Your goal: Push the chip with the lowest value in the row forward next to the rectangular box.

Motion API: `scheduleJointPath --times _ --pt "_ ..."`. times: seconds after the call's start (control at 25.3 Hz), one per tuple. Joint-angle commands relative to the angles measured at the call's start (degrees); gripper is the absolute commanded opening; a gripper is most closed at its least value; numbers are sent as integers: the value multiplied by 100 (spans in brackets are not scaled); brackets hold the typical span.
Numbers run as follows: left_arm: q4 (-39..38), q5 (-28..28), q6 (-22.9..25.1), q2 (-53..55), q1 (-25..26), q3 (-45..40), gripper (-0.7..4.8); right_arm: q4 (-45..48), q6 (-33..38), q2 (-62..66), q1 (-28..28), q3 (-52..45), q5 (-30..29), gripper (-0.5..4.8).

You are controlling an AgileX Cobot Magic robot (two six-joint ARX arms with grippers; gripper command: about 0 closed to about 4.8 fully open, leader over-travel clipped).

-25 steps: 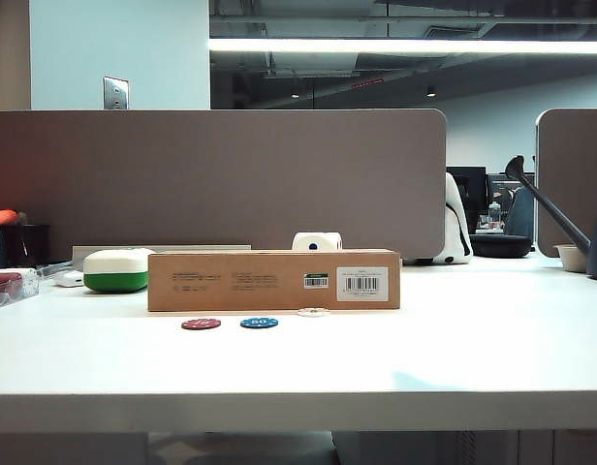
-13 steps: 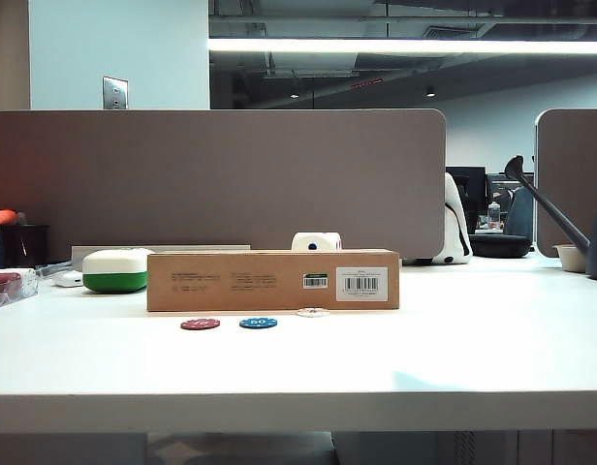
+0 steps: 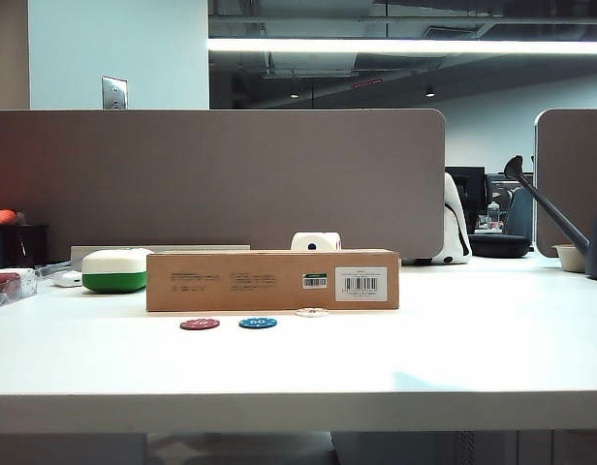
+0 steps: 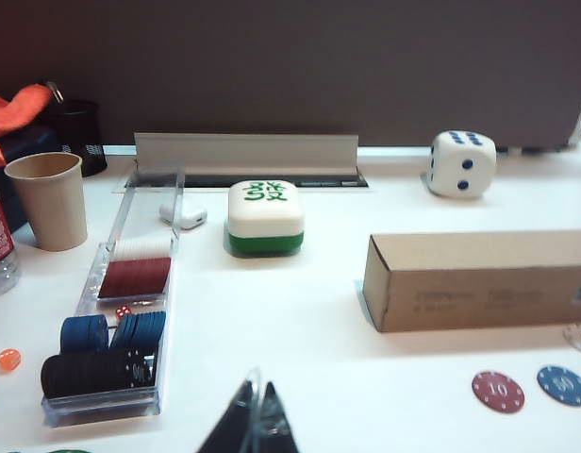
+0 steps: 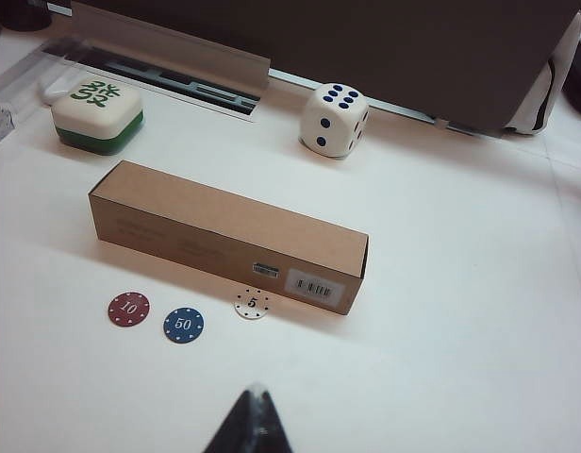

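Observation:
The white chip [image 5: 252,303], marked 5, lies flat against the near long side of the rectangular box [image 5: 224,234], just below its barcode label. The red chip [image 5: 128,309], marked 10, and the blue chip [image 5: 183,325], marked 50, lie side by side a little farther from the box. In the exterior view the white chip [image 3: 312,312] touches the foot of the box [image 3: 272,281]. My right gripper [image 5: 255,392] is shut and empty, hovering well back from the chips. My left gripper [image 4: 257,392] is shut and empty, off to the left of the box [image 4: 479,278]. Neither arm shows in the exterior view.
A white-and-green case [image 5: 97,115] and a large die [image 5: 334,120] stand behind the box. A clear chip tray [image 4: 121,311] with stacked chips and a paper cup [image 4: 47,200] sit at the far left. A partition wall [image 3: 221,174] closes off the back.

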Motion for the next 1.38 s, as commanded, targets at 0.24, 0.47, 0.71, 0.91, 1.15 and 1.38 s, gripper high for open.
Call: scheduleJointPath --times 0.24,0.47,0.71,0.91,1.15,1.38 --pt "866 24 -269 -15 4 -573 -5 48 -9 -17 13 20 52 -5" --pt "946 -254 -481 -15 4 -835 -5 46 -9 -17 13 20 50 -5" --pt "929 -872 -568 -15 4 -835 -5 48 -9 -17 13 20 50 -5" --pt "1121 -767 -461 -15 2 -835 -5 48 -9 -17 13 20 50 -5" --pt "1255 -470 -20 -15 4 -835 -5 48 -9 -17 13 20 50 -5" --pt "1248 -470 142 -15 4 -835 -5 48 -9 -17 13 20 50 -5"
